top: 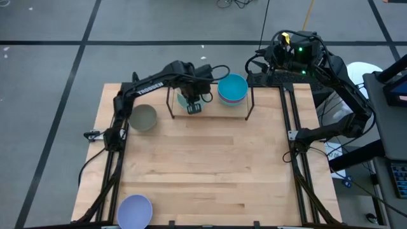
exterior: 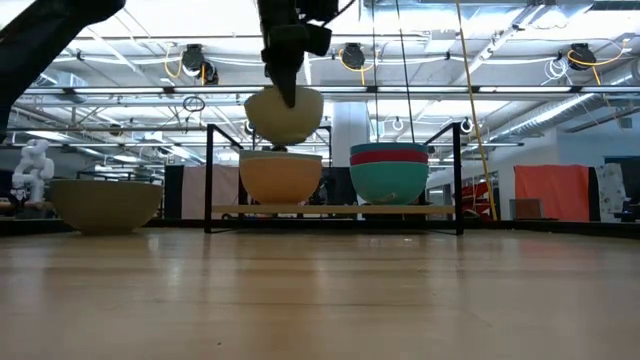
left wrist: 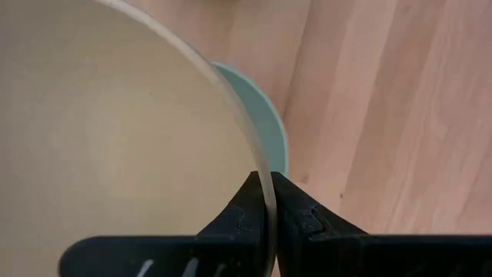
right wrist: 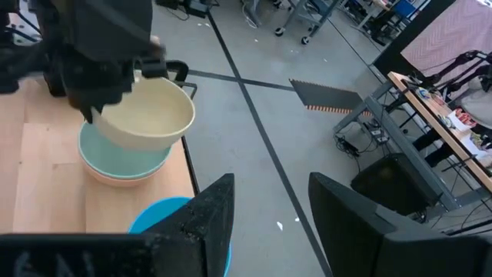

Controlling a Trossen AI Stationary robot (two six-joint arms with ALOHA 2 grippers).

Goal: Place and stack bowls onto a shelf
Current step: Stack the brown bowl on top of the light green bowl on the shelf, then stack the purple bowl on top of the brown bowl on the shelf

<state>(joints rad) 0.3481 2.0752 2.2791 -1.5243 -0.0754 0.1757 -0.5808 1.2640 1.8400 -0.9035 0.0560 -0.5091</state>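
My left gripper is over the left half of the shelf, shut on a pale yellow bowl. That bowl hangs just above a mint green bowl, which is nested in an orange bowl on the shelf board. On the shelf's right half stands a stack with teal bowls and a magenta one. A grey-olive bowl sits on the table left of the shelf. A lavender bowl rests at the near left edge. My right gripper waits open beyond the far right corner. My left gripper pinches the pale yellow bowl's rim, one finger inside the bowl and the other finger outside its wall. The fingers come from above, pointing down. The bowl hangs roughly upright, lifted clear, a small gap above the mint green bowl.
The shelf's thin black posts stand on either side of the two stacks. The table's middle is bare wood. Black arm frames run along both table sides. The room with racks and lights lies behind the shelf.
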